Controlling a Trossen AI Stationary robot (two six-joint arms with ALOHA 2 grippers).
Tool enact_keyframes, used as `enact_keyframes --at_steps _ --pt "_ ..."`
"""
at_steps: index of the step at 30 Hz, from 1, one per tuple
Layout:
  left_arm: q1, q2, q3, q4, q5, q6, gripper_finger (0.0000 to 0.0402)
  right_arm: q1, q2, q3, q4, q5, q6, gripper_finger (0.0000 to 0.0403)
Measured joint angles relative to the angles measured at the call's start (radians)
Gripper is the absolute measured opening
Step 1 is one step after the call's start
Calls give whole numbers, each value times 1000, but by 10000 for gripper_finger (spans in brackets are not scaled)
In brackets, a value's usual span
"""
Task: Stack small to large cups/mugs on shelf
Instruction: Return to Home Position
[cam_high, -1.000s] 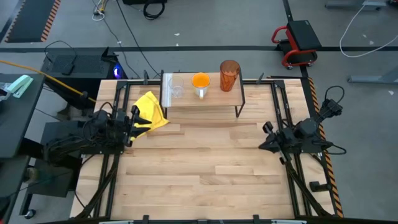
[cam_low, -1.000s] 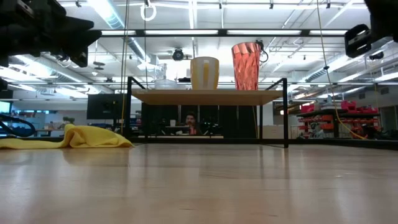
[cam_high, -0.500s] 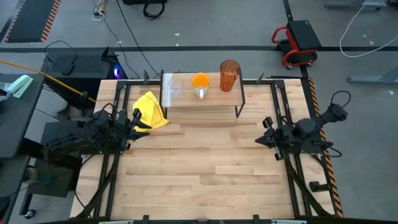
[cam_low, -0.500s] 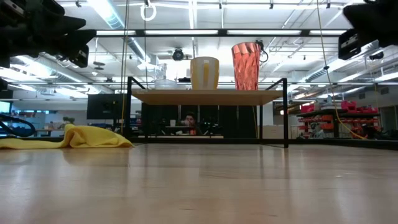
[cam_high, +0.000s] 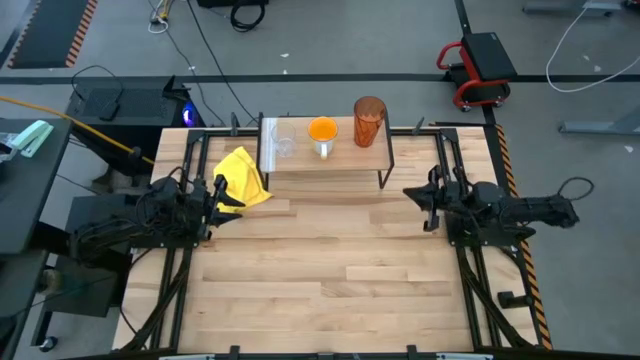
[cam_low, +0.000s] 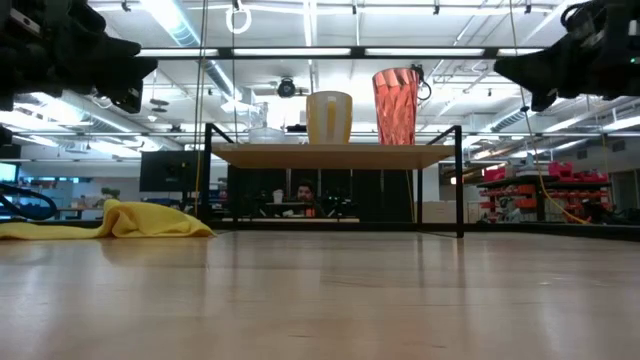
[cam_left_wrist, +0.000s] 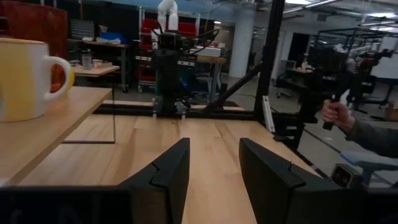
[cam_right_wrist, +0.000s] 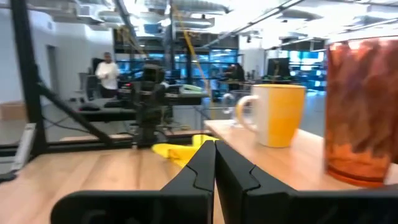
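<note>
High view: the shelf (cam_high: 330, 163) is seen at the far edge of the table (cam_high: 330, 270), with the small clear glass cup (cam_high: 284, 146) at its left end, the orange mug (cam_high: 322, 131) at mid-board and the amber tumbler (cam_high: 369, 121) at its right end, all upright. The yellow cloth (cam_high: 240, 176) is laid near the table's left edge, with the left gripper (cam_high: 217, 192) at its near edge; the right gripper (cam_high: 428, 205) is held near the right edge. Low view: both grippers are seen raised above the table, and the three vessels are set apart on the shelf. Left wrist view: the left gripper's fingers (cam_left_wrist: 168, 168) are parted, released. Right wrist view: the right gripper's fingers (cam_right_wrist: 199, 168) are pressed together, with the mug and tumbler on the shelf beside them.
</note>
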Motion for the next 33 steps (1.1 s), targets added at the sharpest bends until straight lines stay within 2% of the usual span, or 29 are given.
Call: enact_keyframes --at_steps 7,15,22,33 --pt "0 0 0 -36 -18 13 140 -148 0 0 -1 -139 45 18" --pt "0 0 0 -37 -39 30 147 -200 0 0 -1 -191 61 18" --pt "0 0 0 -37 -277 60 143 -200 0 0 -1 -191 44 18" --pt "0 1 0 -86 -456 94 145 -200 0 0 -15 -190 18 18"
